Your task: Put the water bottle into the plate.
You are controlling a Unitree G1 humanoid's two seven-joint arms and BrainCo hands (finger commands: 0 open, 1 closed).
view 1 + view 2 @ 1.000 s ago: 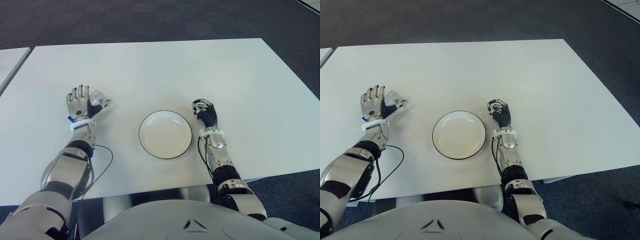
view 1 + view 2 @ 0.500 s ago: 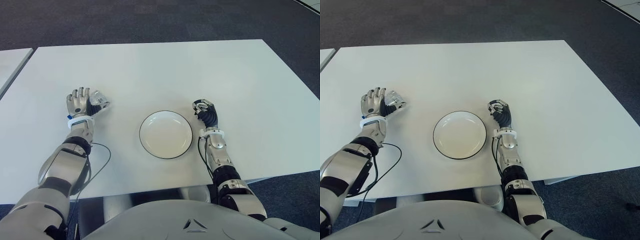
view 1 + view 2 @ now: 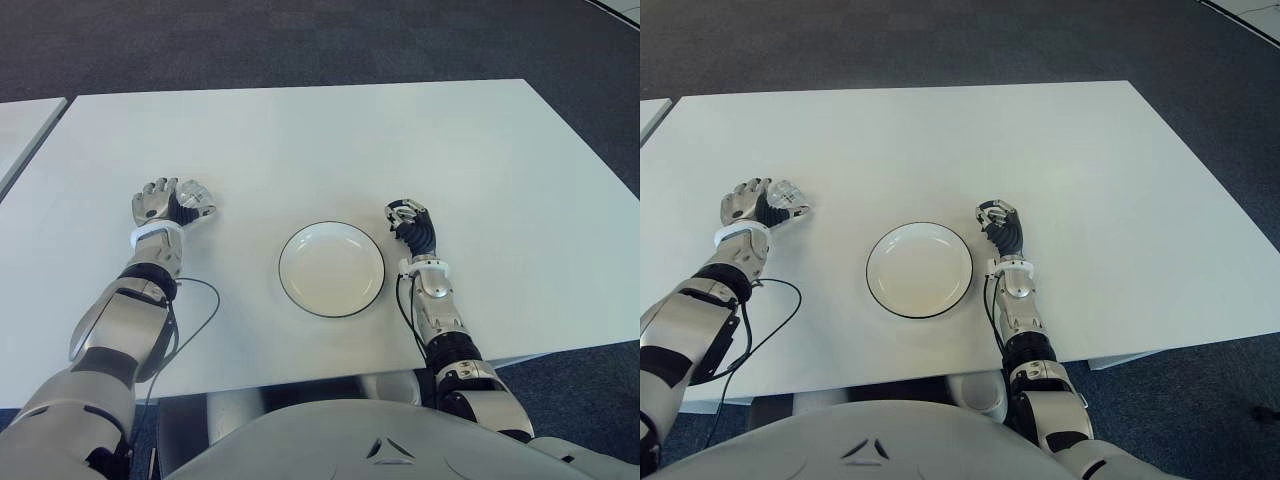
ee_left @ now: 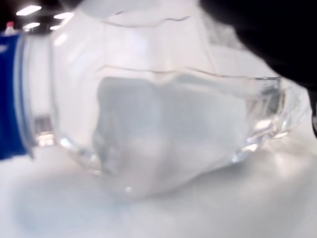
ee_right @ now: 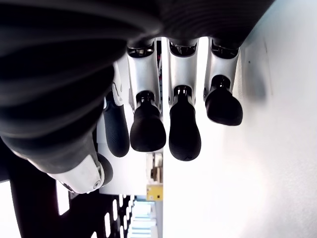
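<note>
Left wrist view: the bottle [image 4: 163, 114] fills the frame, lying on its side on the counter [image 3: 330, 140], blue cap at one end. In the eye views the left hand [image 3: 160, 205] is left of the plate [image 3: 331, 269], fingers now curled over the bottle; half a second ago they stood more upright and spread. Judgement: the grasp is closing but the lift has not begun, and the bottle is still well apart from the plate.

Right hand [image 3: 410, 224] shows just right of the plate, fingers curled, holding nothing.

Clearances, relative to the plate: bare counter lies between it and the bottle, so a sideways carry meets no obstacle. The near counter edge is close behind the plate; the far side is open. A cable [image 3: 205, 320] loops at the left forearm.
</note>
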